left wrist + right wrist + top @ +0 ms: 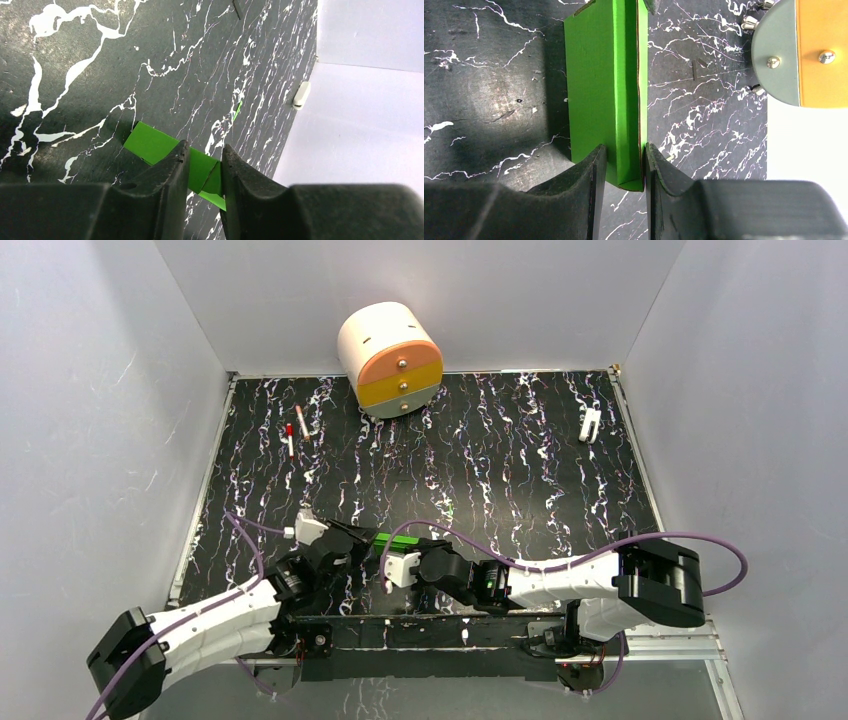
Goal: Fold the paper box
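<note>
The paper box [405,540] is a bright green, partly folded strip of card, held low over the black marbled mat near the arms. In the right wrist view the paper box [599,75] runs away from the camera, and my right gripper [622,150] is shut across its near end with both fingers against its sides. In the left wrist view my left gripper [205,150] has closed around the other end of the paper box [150,142]. Its right finger [240,170] presses a bent end flap. Its left finger lies over the box's face. In the top view, the left gripper [350,536] and the right gripper [402,566] meet at the box.
A cream round drawer unit [390,360] with orange and yellow fronts stands at the back of the mat. Two pens [290,440] lie at the back left. A small white clip [589,425] lies at the back right. Grey walls enclose the mat [520,480].
</note>
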Action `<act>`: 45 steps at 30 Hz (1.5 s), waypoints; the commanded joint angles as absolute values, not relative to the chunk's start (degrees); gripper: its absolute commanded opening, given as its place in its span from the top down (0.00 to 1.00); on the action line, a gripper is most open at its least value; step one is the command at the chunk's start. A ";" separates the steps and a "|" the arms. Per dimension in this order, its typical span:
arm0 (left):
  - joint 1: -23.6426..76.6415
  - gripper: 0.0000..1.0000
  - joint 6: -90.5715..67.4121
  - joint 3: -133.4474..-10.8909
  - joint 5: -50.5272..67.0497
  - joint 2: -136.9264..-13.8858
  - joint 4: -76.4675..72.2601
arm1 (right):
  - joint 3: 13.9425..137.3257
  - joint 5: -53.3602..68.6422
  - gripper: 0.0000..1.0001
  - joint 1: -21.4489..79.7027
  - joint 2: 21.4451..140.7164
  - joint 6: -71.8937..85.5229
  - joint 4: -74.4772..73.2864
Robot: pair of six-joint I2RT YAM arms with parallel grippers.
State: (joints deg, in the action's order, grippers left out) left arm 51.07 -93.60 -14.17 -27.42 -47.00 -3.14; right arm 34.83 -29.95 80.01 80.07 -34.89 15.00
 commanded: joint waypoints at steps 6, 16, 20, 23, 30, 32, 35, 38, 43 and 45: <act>51.17 0.90 -90.98 -10.66 -26.13 -49.81 -1.91 | 32.46 -28.06 0.72 79.32 82.90 -29.97 14.34; 51.20 1.00 -87.95 -6.27 -27.00 -54.74 -6.18 | 31.05 -28.95 0.62 76.79 79.74 -27.72 18.58; 51.23 1.00 -88.97 -6.36 -27.72 -56.47 -6.56 | 32.60 -27.60 0.53 76.73 77.07 -24.08 17.32; 51.17 1.00 -88.24 -7.03 -28.40 -56.95 -7.29 | 32.90 -26.95 0.40 76.73 74.15 -20.96 16.28; 51.23 1.00 -86.19 -8.70 -29.74 -56.19 -7.15 | 32.92 -28.26 0.20 76.56 65.87 -11.59 13.99; 51.24 1.00 -85.61 -9.23 -29.95 -55.95 -6.74 | 32.60 -29.94 0.12 76.43 62.53 -7.16 13.78; 51.16 1.00 -85.07 -9.87 -30.06 -55.36 -5.69 | 32.12 -31.17 0.02 75.74 57.32 0.95 12.83; 51.24 1.00 -84.82 -9.89 -30.14 -54.71 -5.26 | 32.84 -36.10 0.01 74.14 53.18 16.82 7.89; 51.18 1.00 -84.64 -10.02 -30.19 -54.19 -4.57 | 32.90 -37.64 0.01 71.93 50.98 40.00 -0.63; 51.23 1.00 -84.64 -10.02 -30.06 -54.23 -4.81 | 32.02 -36.21 0.01 71.64 51.14 45.96 -0.94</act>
State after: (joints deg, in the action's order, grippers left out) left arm 50.76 -87.94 -11.77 -30.20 -52.88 -16.43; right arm 32.56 -35.03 72.20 51.40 24.91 3.51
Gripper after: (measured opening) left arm 0.214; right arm 0.985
